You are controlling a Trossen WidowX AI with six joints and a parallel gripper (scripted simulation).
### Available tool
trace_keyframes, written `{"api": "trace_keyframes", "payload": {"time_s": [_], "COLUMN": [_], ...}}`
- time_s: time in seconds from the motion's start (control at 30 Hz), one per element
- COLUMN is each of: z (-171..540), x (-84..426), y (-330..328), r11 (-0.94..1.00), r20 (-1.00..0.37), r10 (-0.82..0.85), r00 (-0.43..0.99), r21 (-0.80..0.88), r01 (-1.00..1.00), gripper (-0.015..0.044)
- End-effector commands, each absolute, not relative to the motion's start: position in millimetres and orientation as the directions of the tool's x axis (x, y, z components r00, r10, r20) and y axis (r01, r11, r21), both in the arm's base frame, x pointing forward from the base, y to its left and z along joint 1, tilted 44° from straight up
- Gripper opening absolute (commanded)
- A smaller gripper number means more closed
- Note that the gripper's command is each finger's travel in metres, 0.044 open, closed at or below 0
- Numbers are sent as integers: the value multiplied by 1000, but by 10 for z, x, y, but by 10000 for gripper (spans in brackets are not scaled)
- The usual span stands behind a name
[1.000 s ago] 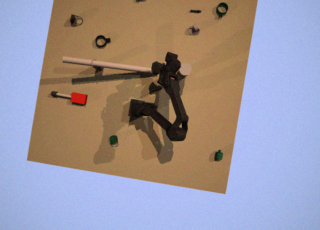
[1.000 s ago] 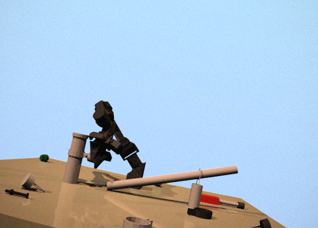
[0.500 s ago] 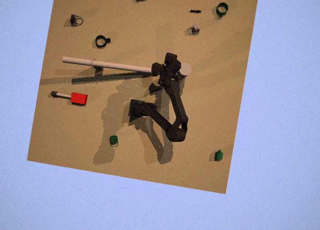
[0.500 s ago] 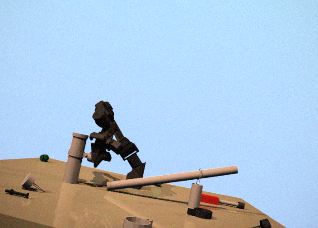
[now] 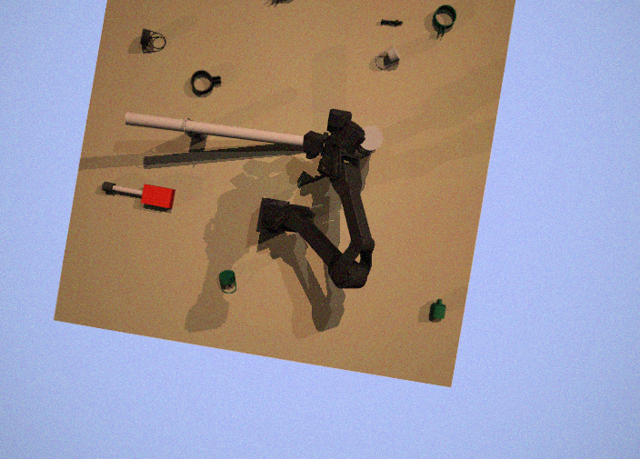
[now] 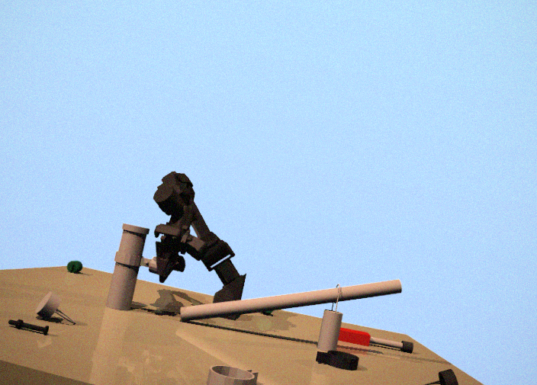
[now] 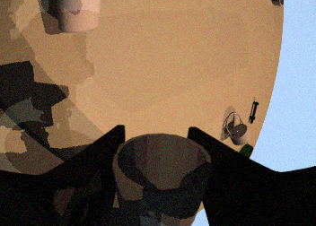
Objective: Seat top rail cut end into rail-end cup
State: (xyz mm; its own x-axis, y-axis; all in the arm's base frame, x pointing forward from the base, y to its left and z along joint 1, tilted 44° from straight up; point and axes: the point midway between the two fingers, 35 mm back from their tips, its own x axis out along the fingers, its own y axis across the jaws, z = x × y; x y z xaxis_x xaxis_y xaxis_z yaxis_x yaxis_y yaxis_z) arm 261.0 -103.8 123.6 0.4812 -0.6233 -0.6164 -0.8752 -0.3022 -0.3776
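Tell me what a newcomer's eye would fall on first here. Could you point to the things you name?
Probably the red block point(image 5: 156, 195) point(image 6: 354, 336), the one vivid patch, lying beyond the rail in the exterior view. Next, the long pale rail point(image 5: 245, 133) point(image 6: 287, 299) point(image 7: 81, 0), slanting with one end low and the other raised past the small post point(image 6: 329, 330). Then the dark arm point(image 5: 356, 207) point(image 6: 201, 223) bent beside the big post point(image 5: 373, 139) point(image 6: 129, 265), its tool point(image 6: 168, 266) point(image 7: 157, 134) shut on the rail-end cup point(image 7: 162, 161).

Rail point(image 5: 245, 133) point(image 6: 291, 299) point(image 7: 80, 4) through the loop point(image 5: 187, 134) point(image 6: 339, 293) above the short post point(image 6: 329, 330) — lower end beside the big post point(image 5: 373, 138) point(image 6: 127, 268), end cup point(image 6: 152, 264) point(image 7: 162, 166) on the big post's band point(image 6: 128, 258), between gripper fingers.
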Motion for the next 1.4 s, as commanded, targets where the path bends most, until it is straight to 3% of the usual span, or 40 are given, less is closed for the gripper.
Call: {"api": "trace_keyframes", "payload": {"time_s": [0.0,1.23,1.37], "z": [1241,1236,1236], "x": [2583,2532,2532], "y": [-1034,-1037,-1037], "r11": [-325,-355,-355], "r20": [-626,-644,-644], "r10": [-612,-597,-597], "r00": [484,479,479], "r21": [-358,-323,-323], "r01": [-875,-877,-877], "gripper": [0,0,105]}}
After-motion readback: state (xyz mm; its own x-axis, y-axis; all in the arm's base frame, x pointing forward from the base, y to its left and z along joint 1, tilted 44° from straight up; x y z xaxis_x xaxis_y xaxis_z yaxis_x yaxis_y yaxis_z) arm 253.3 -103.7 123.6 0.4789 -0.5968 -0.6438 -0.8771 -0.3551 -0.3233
